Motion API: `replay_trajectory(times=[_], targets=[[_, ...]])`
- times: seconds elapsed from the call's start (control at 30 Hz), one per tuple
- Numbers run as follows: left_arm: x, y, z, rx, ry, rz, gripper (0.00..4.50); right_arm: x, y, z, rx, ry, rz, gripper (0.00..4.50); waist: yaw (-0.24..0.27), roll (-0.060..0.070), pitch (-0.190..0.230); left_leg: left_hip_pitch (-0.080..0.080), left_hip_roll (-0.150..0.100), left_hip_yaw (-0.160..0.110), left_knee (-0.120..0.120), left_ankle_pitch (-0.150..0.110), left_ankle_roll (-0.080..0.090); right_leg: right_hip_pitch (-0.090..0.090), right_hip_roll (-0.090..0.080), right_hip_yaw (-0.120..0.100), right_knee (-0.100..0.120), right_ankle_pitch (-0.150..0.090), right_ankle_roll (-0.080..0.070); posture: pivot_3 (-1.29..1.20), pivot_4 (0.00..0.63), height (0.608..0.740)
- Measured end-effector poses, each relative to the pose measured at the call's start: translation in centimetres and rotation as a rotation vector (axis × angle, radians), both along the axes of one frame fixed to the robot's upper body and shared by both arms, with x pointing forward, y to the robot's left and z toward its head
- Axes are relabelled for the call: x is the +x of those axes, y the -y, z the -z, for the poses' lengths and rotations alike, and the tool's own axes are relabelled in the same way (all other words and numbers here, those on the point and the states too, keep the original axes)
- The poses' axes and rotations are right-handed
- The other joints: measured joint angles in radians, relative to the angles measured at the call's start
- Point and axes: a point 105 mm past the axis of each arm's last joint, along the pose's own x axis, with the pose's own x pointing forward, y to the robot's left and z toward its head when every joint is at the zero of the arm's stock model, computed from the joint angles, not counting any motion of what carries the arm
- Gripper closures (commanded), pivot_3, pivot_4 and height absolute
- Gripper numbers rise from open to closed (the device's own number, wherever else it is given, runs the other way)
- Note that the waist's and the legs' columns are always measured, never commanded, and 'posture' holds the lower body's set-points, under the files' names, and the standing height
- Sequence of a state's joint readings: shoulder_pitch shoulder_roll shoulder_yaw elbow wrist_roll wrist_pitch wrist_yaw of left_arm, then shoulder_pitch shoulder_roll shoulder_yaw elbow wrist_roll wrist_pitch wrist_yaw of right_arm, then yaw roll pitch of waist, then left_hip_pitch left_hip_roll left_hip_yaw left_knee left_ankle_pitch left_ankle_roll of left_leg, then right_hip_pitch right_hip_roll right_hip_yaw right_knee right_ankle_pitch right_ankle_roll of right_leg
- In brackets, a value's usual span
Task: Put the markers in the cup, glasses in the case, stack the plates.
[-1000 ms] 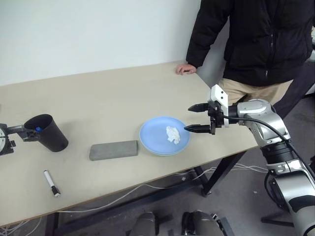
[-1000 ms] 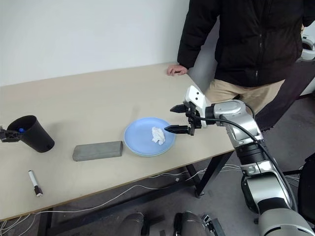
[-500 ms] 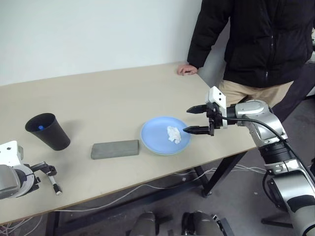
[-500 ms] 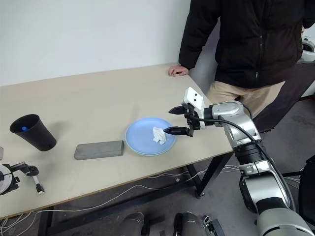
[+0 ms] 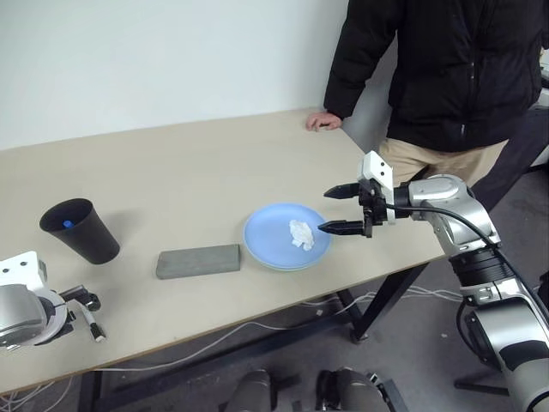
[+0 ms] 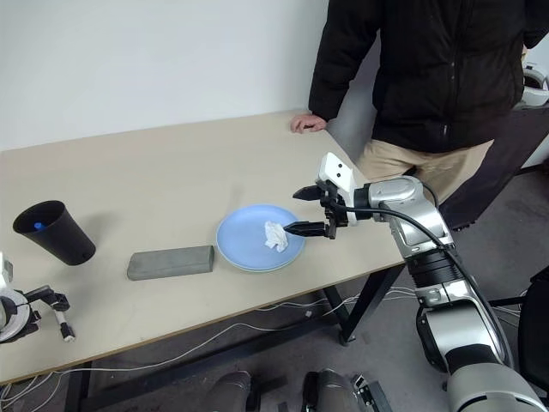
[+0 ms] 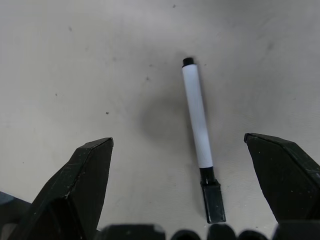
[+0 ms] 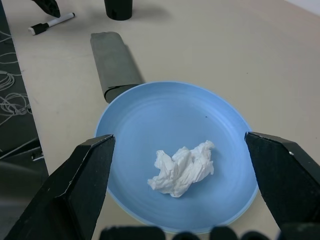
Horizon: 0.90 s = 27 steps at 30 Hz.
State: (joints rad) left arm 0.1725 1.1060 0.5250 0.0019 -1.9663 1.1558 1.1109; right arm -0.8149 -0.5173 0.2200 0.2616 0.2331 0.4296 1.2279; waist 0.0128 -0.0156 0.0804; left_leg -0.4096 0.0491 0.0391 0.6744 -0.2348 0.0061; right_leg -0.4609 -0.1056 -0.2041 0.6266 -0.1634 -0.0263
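My left gripper (image 5: 84,302) hangs open low over the table's near left edge. Between its fingers lies a thin white marker (image 7: 197,120) with black ends, flat on the table and untouched. The black cup (image 5: 81,230) stands upright behind it with a blue-capped marker (image 5: 67,225) inside. The grey case (image 5: 198,261) lies shut in the middle. A light blue plate (image 5: 273,242) holds a crumpled white tissue (image 8: 181,167). My right gripper (image 5: 328,210) hovers open over the plate's right rim. The glasses are out of view.
A person in a black jacket stands at the table's far right corner, one hand (image 5: 324,121) resting on the tabletop. Cables run across the floor under the table's near edge. The beige table (image 5: 197,172) is bare behind the cup and case.
My left gripper has dropped from beside the cup down to the marker near the front edge, staying open. The right gripper has kept still.
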Motion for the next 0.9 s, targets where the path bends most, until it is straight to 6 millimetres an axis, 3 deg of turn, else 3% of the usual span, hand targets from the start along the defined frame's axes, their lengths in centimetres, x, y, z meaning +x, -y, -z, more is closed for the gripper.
replay_trajectory(times=[0.5, 0.6, 0.9], targets=[[-0.4, 0.3, 1.9, -0.05, -0.045, -0.017, 0.03, 0.0, 0.0, -0.1, 0.0, 0.001, 0.001, 0.0, 0.0, 0.001, 0.0, 0.0, 0.001, 0.0, 0.0, 0.0, 0.0, 0.0, 0.0, 0.0, 0.0, 0.0, 0.0, 0.0, 0.0, 0.701], [-0.3, 0.3, 2.1, -0.06, -0.039, -0.024, 0.56, 0.0, 0.0, -0.1, 0.0, 0.001, 0.001, 0.0, 0.0, 0.002, 0.0, 0.0, 0.001, 0.0, 0.0, 0.0, 0.0, 0.0, 0.0, 0.0, 0.0, 0.0, 0.0, 0.0, 0.0, 0.701], [0.2, 0.7, 2.3, -0.08, -0.026, -0.015, 3.51, 0.0, 0.0, 0.0, -0.001, 0.0, 0.002, 0.0, -0.002, 0.003, 0.0, 0.001, 0.001, 0.001, 0.0, 0.0, 0.0, -0.001, 0.0, -0.001, 0.0, 0.0, 0.0, 0.0, 0.0, 0.701]])
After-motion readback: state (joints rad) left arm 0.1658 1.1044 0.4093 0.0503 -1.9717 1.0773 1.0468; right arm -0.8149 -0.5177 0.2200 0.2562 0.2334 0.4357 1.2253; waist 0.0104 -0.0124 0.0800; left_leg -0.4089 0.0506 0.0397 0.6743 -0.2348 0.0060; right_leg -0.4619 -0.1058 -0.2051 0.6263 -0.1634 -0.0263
